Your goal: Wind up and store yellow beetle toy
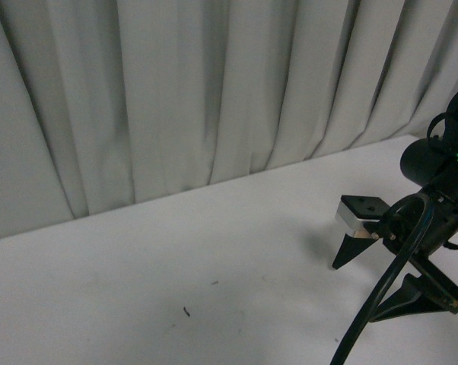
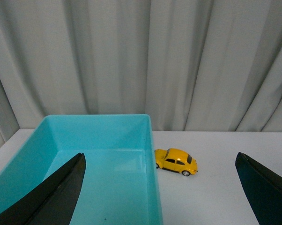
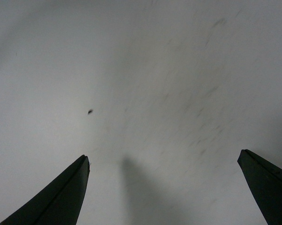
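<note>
Yellow beetle toy [image 2: 176,161], seen in the left wrist view: it stands on its wheels on the white table [image 2: 216,197], just beside the outer side wall of a turquoise bin [image 2: 150,140], near the bin's far corner. One end of the toy lies close against that wall; whether they touch cannot be told. The toy is outside the bin, and the part of the bin's floor in view holds only a small dark fleck. A grey pleated curtain [image 2: 145,56] hangs behind the bin along the table's far edge.

Left tool [image 2: 159,154]: its two dark fingers are spread wide with nothing between them, one finger over the bin and the other beyond the toy, so that toy and bin wall lie in the gap.

Right tool [image 1: 355,293]: fingers likewise spread and holding nothing, tips pointing down at bare table. A small dark speck [image 1: 186,310] lies on the table. Neither bin nor toy shows in the front or right wrist views, so the right tool's place relative to the bin cannot be told.
</note>
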